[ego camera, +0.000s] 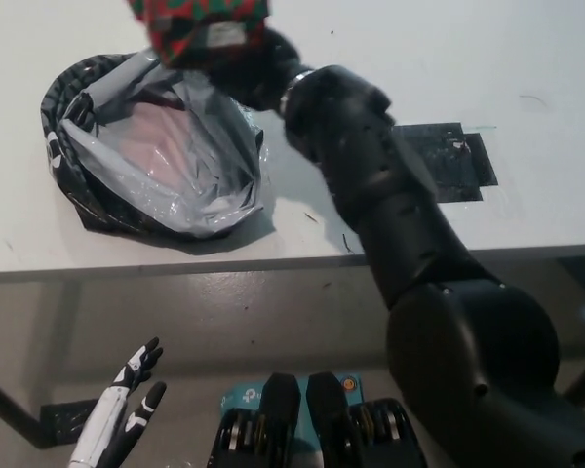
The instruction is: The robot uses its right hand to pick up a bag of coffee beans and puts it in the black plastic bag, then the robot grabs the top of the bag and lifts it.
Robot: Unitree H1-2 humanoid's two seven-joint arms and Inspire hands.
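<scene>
1 counter (526, 58) carries the open black bag (156, 161) near its left front edge. Right hand (244, 68), clamped on the coffee bag (200, 24), hovers over the bag's far rim; next, lower and release inside. Left hand (122, 419) rests below, fingers apart.

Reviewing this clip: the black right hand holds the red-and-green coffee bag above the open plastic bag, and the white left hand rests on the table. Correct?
Not quite. The head view shows the white left hand hanging below the table edge, not on it. The black right hand does hold the coffee bag above the open plastic bag.
</scene>
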